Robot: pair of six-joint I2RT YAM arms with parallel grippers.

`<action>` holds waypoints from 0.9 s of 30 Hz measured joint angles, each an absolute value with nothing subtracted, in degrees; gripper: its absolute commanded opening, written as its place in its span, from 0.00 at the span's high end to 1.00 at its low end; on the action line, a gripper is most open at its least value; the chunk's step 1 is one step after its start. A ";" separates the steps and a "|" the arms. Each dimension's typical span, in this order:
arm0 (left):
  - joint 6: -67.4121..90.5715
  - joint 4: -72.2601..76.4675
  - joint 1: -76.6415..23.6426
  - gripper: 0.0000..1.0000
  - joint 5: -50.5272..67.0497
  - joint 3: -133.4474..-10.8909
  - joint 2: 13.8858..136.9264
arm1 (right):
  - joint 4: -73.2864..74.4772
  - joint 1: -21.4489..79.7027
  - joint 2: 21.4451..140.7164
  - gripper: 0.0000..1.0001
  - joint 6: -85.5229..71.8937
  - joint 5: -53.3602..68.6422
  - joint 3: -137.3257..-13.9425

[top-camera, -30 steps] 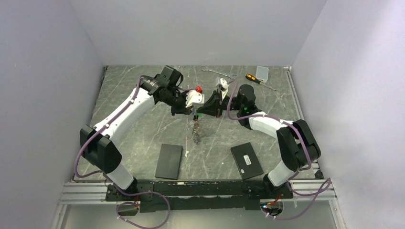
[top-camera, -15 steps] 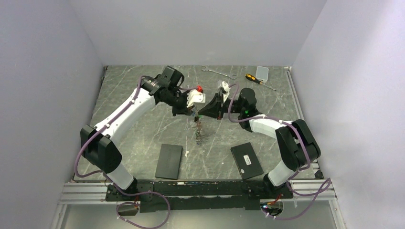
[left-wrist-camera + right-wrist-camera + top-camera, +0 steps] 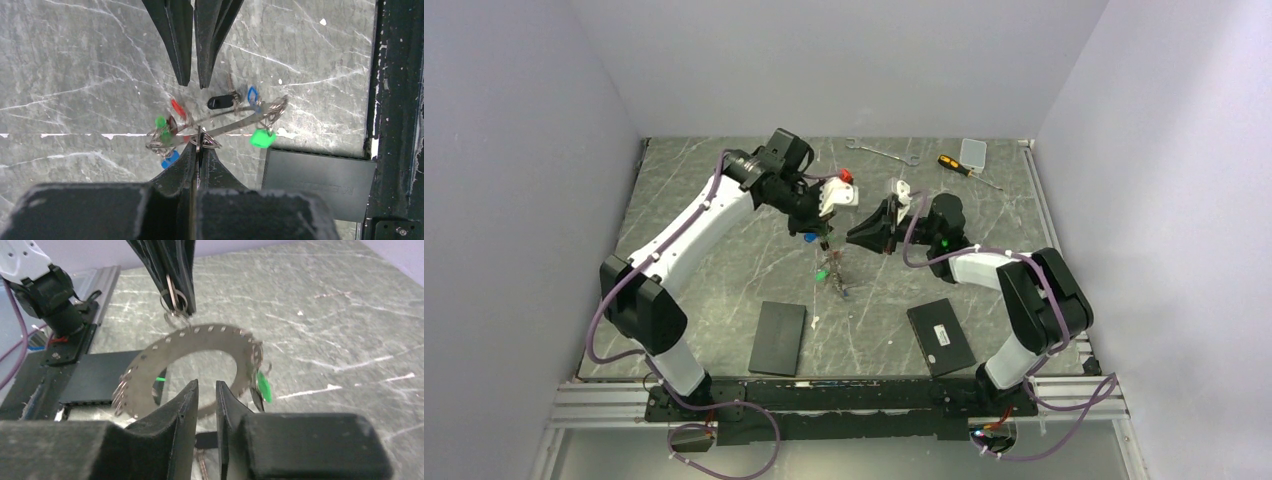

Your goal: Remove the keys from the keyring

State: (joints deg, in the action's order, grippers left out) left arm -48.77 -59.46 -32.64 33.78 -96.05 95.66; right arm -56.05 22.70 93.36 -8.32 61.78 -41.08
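Aloft, left claw [image 3: 198, 145] pinches a key [image 3: 173, 302], keyring [image 3: 215, 336] dangling; right claw [image 3: 206, 386] slightly parted, empty; black box [image 3: 320, 182] near.

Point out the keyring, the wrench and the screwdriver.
keyring [image 3: 215, 339]: right wrist view, upper band of the ring.
wrench [image 3: 882, 152]: top view, middle of shaft.
screwdriver [image 3: 952, 164]: top view, handle.

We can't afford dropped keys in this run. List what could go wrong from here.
1. The keyring hangs from the left gripper only by small loops at its rim; it might swing or slip free.
2. The right gripper is empty, fingers slightly apart near the ring; closing there could pinch the flat band, not a key.
3. The keys crowd the rim, so one grab may catch several.
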 measured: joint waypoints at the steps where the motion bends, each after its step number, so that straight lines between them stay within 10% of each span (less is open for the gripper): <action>1: -48.77 -59.96 -32.62 1.00 33.78 -96.90 95.96 | -54.63 22.39 93.32 0.74 -7.22 61.82 -41.10; 27: -50.54 -68.79 -33.10 1.00 43.51 -109.73 105.80 | 10.48 19.09 84.01 0.55 39.99 66.50 -61.17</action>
State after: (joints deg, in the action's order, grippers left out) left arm -50.54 -68.79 -33.10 43.51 -109.73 105.80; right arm 10.48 19.09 84.01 39.99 66.50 -61.17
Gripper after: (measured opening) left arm 0.025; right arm 0.449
